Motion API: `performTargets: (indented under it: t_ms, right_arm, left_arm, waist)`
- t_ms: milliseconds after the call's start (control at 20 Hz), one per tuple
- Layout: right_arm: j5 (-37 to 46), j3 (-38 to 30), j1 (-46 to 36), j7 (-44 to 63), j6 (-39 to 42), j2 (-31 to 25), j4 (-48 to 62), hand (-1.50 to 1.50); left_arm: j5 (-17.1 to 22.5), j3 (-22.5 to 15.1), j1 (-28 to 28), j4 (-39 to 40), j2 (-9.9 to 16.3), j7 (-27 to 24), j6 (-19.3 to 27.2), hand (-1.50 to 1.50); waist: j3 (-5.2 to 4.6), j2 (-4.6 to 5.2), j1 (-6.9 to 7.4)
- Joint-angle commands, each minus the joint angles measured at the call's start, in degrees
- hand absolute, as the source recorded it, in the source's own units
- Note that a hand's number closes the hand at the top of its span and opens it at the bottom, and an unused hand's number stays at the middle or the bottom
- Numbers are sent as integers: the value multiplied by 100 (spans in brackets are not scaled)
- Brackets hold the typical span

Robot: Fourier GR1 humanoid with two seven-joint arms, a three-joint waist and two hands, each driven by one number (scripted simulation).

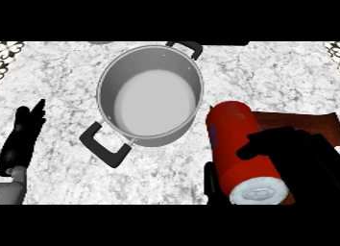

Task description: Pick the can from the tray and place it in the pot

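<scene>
Held at the frame's lower right, the red cylindrical can with a white end (242, 151) lies tilted in the curled black right hand (293, 156), over the dark brown tray (311, 122), beside the grey steel two-handled pot (151, 93). Left hand (20, 139) rests at lower left, fingers straight.

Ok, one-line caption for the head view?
Right hand holds the red can beside the empty steel pot; left hand rests open.

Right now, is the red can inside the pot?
No, the red can is held in the right hand beside the pot, which has nothing inside.
</scene>
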Motion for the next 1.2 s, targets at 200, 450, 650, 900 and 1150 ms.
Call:
performTargets:
  t_ms: [200, 450, 650, 900, 1150]
  right_arm:
    - [-1461, -971, -1693, 1211, 165, 264, 1682, 150]
    - [-2180, -1334, -2769, 1528, -330, 267, 3040, 150]
    - [-2531, -1134, -2735, 1425, -1045, 268, 4131, 150]
    - [-3253, -1256, -3261, 1167, -1623, 268, 5459, 150]
    - [-3983, -1399, -3065, 1098, -2536, 269, 6087, -150]
  left_arm:
    - [-127, -76, -135, 77, -136, -51, 75, 0]
    - [-74, 3, -238, 122, 5, -28, -103, 0]
    - [-135, -74, -55, 62, -187, -166, 10, 0]
    - [28, 57, -315, 177, -70, -77, -220, 0]
    - [-6, 169, -541, 382, 48, -49, -247, 0]
  waist:
    - [4, 28, 108]
    - [5, 30, 176]
    - [11, 41, 191]
    - [10, 65, 227]
    - [12, 91, 243]
